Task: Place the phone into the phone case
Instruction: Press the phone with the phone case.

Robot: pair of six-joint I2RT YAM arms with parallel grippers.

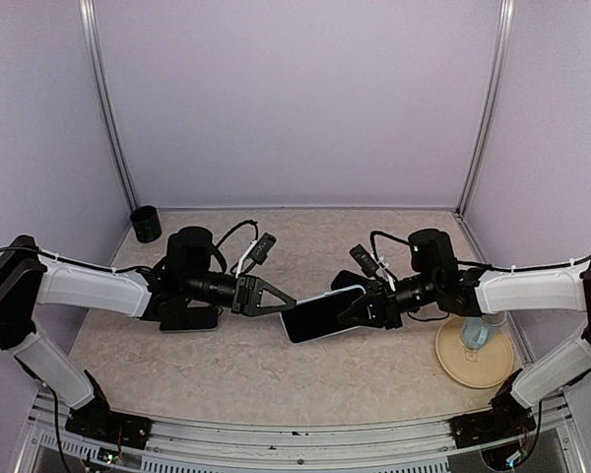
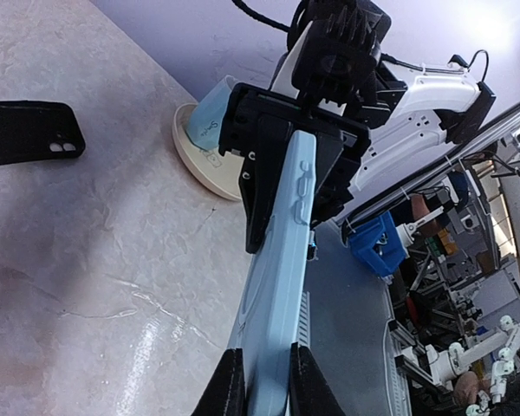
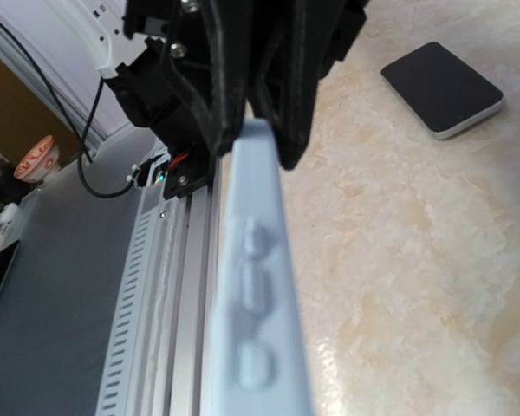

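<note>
Reaching in from nine o'clock in the overhead view, the left pincer (image 1: pixel 288 303) meets the phone (image 1: pixel 317 317) at that end. The phone hangs above the middle of the table (image 1: pixel 276 379), its dark glossy face up and a pale rim round it. From the left wrist, that rim is a blue case (image 2: pixel 282 260) with moulded button bumps along its edge. The left fingers (image 2: pixel 230 390) sit pressed against the case from both sides at six o'clock of that picture, pinching its near end.

At the phone's three o'clock end the right pincer (image 1: pixel 347 307) comes in from the opposite side. Its black jaws are clamped on the far end of the blue case, so the phone spans the gap between the two pincers, gripped at both ends and clear of the table.

A dark slab (image 3: pixel 442 87) with a white edge lies flat on the table under the left arm, at nine o'clock from the phone. A black case (image 2: pixel 26 132) with a camera cut-out lies flat near the phone, at about one o'clock of it. A round tan plate (image 1: pixel 453 367) sits at four o'clock from the phone, near the right arm.
</note>
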